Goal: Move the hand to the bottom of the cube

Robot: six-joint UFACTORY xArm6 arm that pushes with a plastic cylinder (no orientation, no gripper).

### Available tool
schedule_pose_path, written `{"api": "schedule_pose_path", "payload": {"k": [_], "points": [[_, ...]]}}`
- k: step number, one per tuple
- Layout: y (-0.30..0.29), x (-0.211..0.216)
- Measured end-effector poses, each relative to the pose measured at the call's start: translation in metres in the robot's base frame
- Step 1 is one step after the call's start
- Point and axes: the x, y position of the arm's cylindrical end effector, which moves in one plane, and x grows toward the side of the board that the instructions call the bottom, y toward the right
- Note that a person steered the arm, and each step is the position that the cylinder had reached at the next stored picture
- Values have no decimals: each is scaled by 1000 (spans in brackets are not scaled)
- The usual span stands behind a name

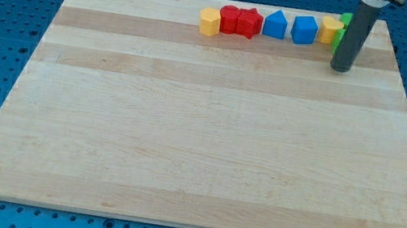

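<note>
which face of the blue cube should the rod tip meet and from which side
No gripping here, my tip can only press. Meet the blue cube on its face toward the view's bottom, coming from the open board below it. Its sides are crowded: a blue house-shaped block on the view's left, a yellow block on the right. My tip sits lower right of the cube.

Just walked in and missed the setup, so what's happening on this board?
A robot arm with a dark rod is working on a wooden board. My tip rests near the view's top right, just below a green block and a yellow block. They end a row along the top edge: another yellow block, two red blocks, then two blue blocks.
</note>
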Motion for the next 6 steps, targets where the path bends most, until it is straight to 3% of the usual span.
{"api": "schedule_pose_path", "payload": {"k": [2, 4, 5, 6], "points": [[81, -1], [-30, 15], [-56, 16], [-52, -18]]}}
